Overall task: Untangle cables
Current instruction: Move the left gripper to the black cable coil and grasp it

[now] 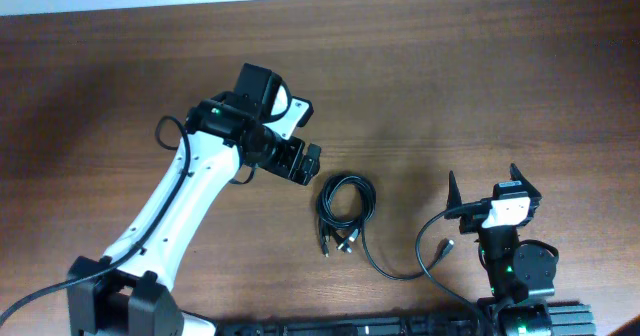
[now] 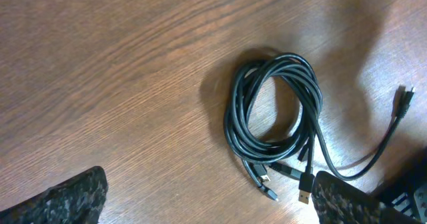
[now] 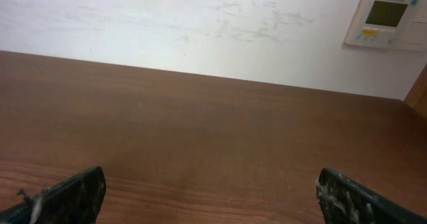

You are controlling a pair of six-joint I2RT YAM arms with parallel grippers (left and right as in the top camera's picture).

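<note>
At the centre of the table (image 1: 450, 56), from overhead: the cables (image 1: 345, 201) in one small coil, plug ends (image 1: 335, 244) bunched at its 6 o'clock, a single strand trailing off toward 4 o'clock and curling up near the right arm. Just at 10 o'clock of the coil, the left gripper (image 1: 308, 162), hovering near but not touching, apparently lined up to come down on the bundle. At 3 o'clock, well apart from the coil, the right gripper (image 1: 486, 186), splayed wide and holding nothing; probably parked there to leave the first pick to the other arm.

From the left wrist: cables (image 2: 273, 104) toward 3 o'clock of the frame, several loops stacked on one another, plug ends (image 2: 303, 196) clustered at 6 o'clock of the coil. Left gripper (image 2: 207, 207) spread apart and empty, its fingers (image 2: 70, 197) at the bottom corners, one just beside the plug ends. Seemingly aimed near that end, likely the easiest place to draw one strand free.

From the right wrist: no cable in sight, only bare table (image 3: 200, 117), a white wall and a wall panel (image 3: 383, 19) at 1 o'clock. Right gripper (image 3: 210, 197) released, wide, empty, pointed away across the wood.
</note>
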